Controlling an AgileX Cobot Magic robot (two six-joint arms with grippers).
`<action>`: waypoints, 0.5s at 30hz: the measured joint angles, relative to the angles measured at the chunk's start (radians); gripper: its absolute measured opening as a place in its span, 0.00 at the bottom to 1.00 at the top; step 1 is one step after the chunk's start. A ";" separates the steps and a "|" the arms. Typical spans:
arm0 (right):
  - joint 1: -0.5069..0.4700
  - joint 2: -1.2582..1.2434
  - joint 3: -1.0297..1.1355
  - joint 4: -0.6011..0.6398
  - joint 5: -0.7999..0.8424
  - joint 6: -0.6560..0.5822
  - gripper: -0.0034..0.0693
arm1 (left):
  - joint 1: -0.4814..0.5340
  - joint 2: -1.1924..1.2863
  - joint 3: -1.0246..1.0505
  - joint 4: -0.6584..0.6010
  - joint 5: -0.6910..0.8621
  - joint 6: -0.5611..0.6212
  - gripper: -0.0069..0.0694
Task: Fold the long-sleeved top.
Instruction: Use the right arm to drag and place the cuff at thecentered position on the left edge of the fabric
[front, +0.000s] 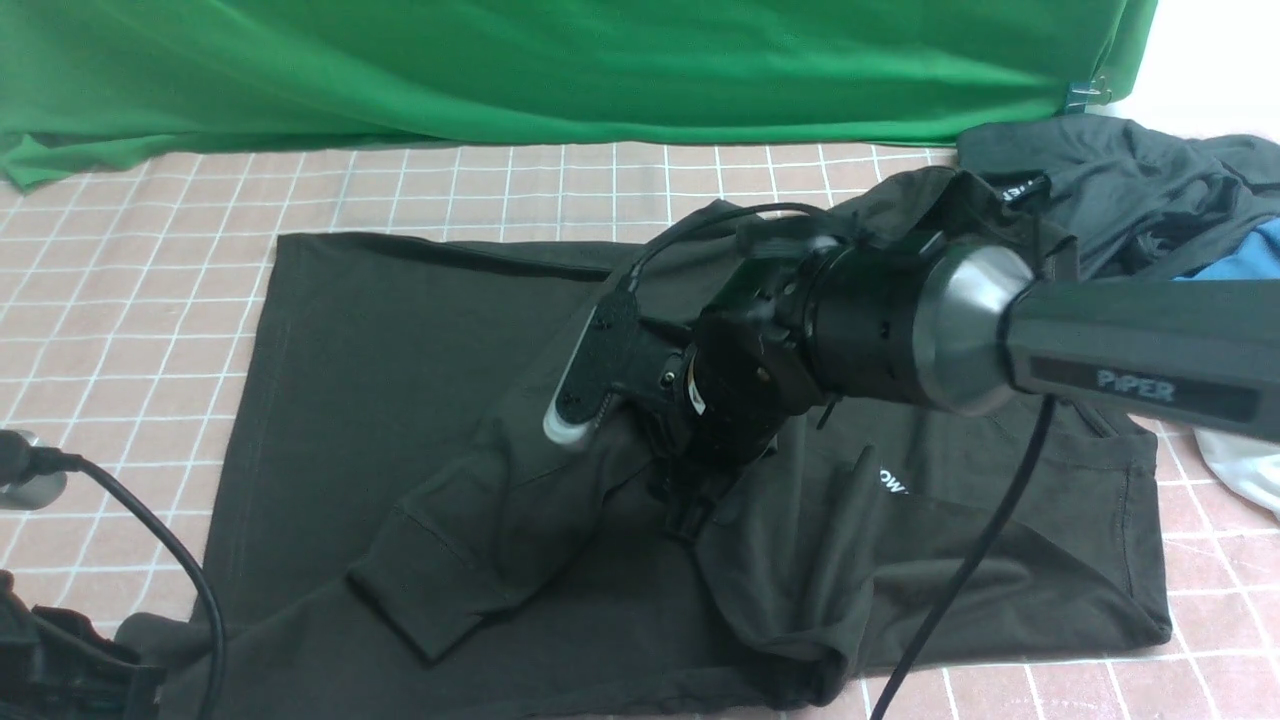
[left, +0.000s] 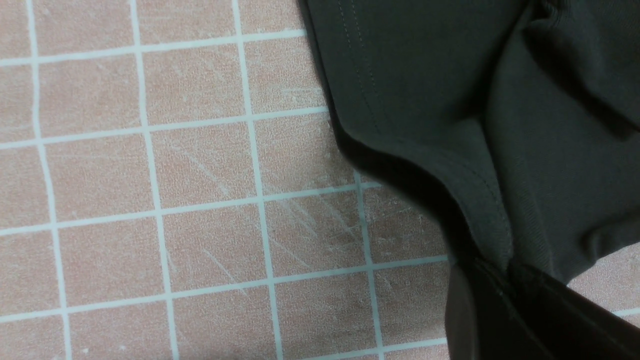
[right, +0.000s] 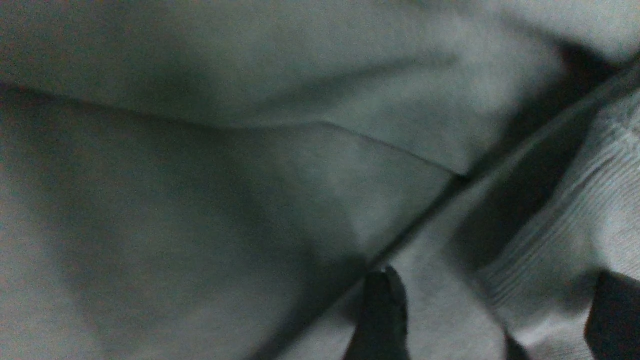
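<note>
The black long-sleeved top (front: 400, 330) lies spread on the pink gridded table (front: 130, 300). One sleeve (front: 480, 520) is laid slanting over its body, cuff toward the front. A bit of white print (front: 893, 483) shows. My right gripper (front: 690, 510) points down at the top's middle. In the right wrist view it (right: 497, 320) is open, with ribbed cloth (right: 550, 225) lying loose between the spread fingers (right: 380, 315). My left gripper (left: 505, 272) is shut on a stitched edge of the top (left: 425, 75), at the near left corner (front: 130, 640).
A green backdrop (front: 560, 70) hangs along the far edge. A dark grey garment (front: 1120, 180), a blue shirt (front: 1250, 260) and white cloth (front: 1240, 460) are heaped at the back right. The right arm's cable (front: 960, 590) trails over the top.
</note>
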 joint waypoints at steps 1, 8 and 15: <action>-0.001 0.002 0.000 -0.007 0.000 0.003 0.75 | 0.000 0.000 0.000 0.000 0.000 0.000 0.14; -0.036 0.006 0.000 -0.036 -0.051 0.022 0.59 | 0.000 0.000 0.000 0.000 0.000 0.000 0.14; -0.072 0.020 0.000 -0.040 -0.165 0.020 0.31 | 0.000 0.000 0.000 0.000 0.000 0.000 0.14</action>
